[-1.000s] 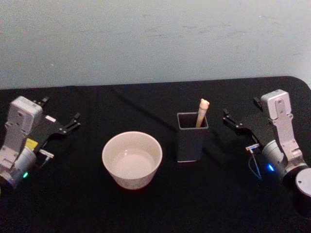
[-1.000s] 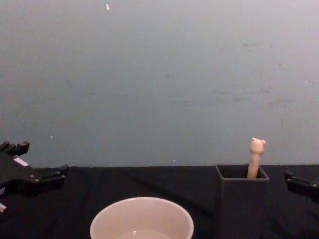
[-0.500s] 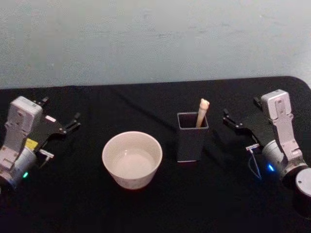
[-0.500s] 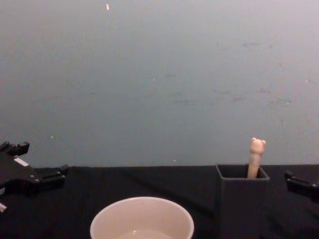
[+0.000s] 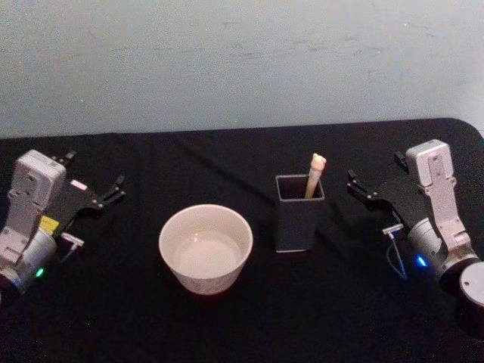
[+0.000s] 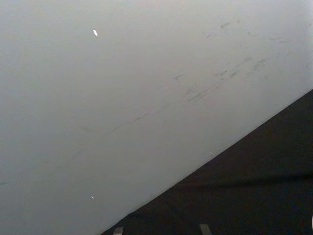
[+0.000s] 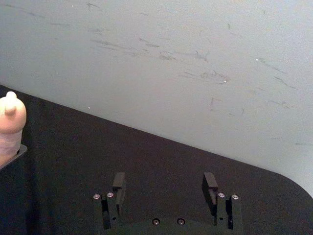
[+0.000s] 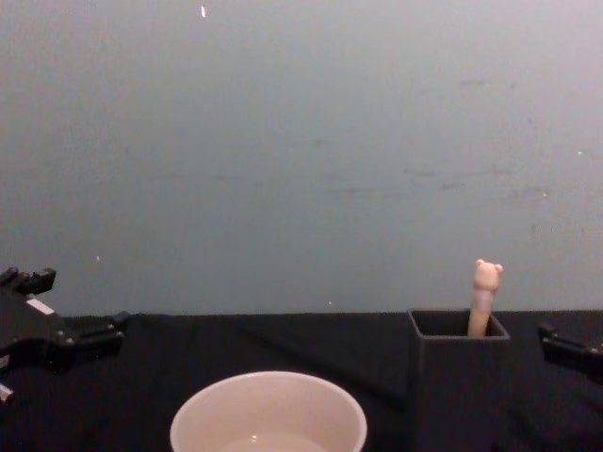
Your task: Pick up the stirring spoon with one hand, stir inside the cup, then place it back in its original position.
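Well, the cream bear-topped stirring spoon (image 5: pixel 314 175) stands in the tall dark grey square holder (image 5: pixel 299 218), beside the wide cream-white cup (image 5: pixel 205 248); the left gripper (image 5: pixel 92 181) and right gripper (image 5: pixel 374 178) both gape wide, empty.

The scene is lit softly and evenly, with the pale wall (image 5: pixel 242 60) rendered in a cool grey-blue tone. The black bench (image 5: pixel 242 318) is left very dark, so that little surface detail is resolved on it and cast shadows are lost against it. A mild sheen is seen inside the cup (image 5: pixel 205 248). Small blue and green indicator lights are seen glowing on the arms. In the head view, fine detail is softened throughout, and the dark end effectors are nearly merged with the cloth.
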